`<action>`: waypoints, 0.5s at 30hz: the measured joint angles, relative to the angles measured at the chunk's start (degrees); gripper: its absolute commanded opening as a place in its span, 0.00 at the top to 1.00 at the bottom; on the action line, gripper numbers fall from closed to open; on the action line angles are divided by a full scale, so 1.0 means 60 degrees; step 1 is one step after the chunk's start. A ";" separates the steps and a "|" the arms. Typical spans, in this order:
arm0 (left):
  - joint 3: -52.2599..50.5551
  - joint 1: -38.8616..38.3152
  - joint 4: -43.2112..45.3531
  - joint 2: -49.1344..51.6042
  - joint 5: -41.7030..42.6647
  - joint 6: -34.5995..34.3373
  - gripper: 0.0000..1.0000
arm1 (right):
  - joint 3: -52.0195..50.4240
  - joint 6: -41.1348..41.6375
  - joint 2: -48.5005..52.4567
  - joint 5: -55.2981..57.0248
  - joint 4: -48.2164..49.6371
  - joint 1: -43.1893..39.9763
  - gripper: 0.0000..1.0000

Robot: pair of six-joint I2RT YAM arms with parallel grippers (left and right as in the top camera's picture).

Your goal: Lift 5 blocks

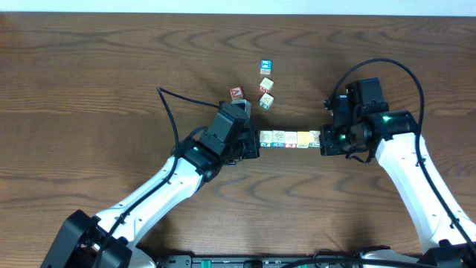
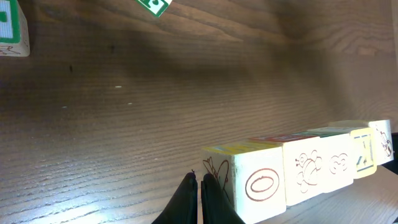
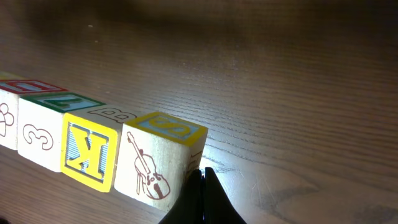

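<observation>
Five blocks (image 1: pixel 289 138) are in one straight row, end to end, over the table's middle. My left gripper (image 1: pixel 253 141) is shut, its tip against the row's left end. The left wrist view shows the closed fingers (image 2: pixel 199 177) beside the block with the oval (image 2: pixel 264 185). At the row's right end my right gripper (image 1: pixel 324 141) is also shut. In the right wrist view its tip (image 3: pixel 203 171) touches the violin block (image 3: pixel 152 165), next to the yellow K block (image 3: pixel 87 151). The row is held up off the table.
Behind the row lie loose cubes: a red-faced one (image 1: pixel 236 93), a blue one (image 1: pixel 264 67) and two more (image 1: pixel 266 91). The left wrist view shows a green-printed cube (image 2: pixel 9 28) at its top left. A black cable (image 1: pixel 169 112) runs behind the left arm.
</observation>
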 measured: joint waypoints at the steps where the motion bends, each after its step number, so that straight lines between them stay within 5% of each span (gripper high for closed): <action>1: 0.0000 0.0000 0.0000 -0.0004 0.0000 0.0000 0.93 | 0.0000 0.0000 -0.0018 0.0000 0.0000 0.0000 0.99; 15: 0.0004 0.0000 0.0000 -0.0004 0.0000 0.0000 0.93 | 0.0029 0.0000 -0.0117 -0.0007 0.0004 0.0000 0.99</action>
